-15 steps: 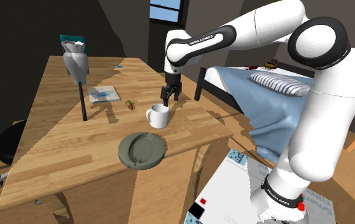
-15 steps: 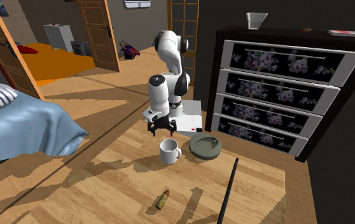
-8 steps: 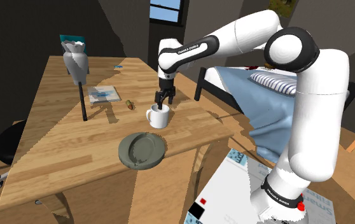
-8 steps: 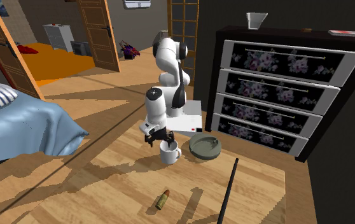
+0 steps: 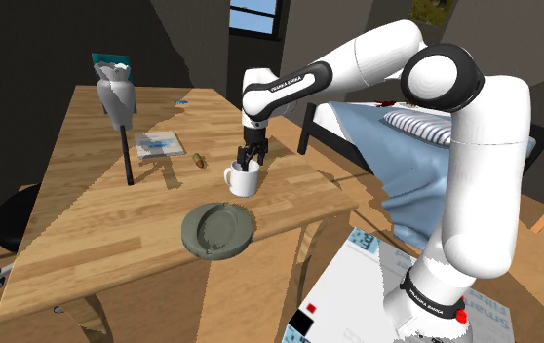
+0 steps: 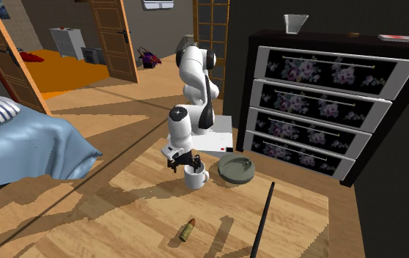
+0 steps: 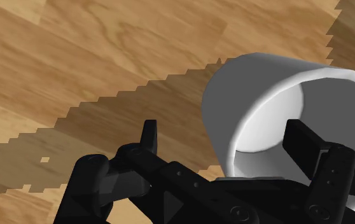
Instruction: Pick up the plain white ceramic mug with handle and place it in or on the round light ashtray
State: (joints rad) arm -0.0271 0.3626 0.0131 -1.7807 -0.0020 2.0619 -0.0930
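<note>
**Open claw straddles the mug's wall**

The white mug (image 5: 244,180) stands upright on the wooden table (image 5: 85,205), its long axis vertical, mouth up, handle toward the shoulder view's left. The round grey ashtray (image 5: 218,230) lies just beside it, nearer the table's edge. A small brown cartridge (image 6: 188,230) and a magazine (image 5: 158,144) lie farther off. The gripper (image 7: 224,133) is released: one finger inside the rim, the other outside, apart from the wall.
</note>
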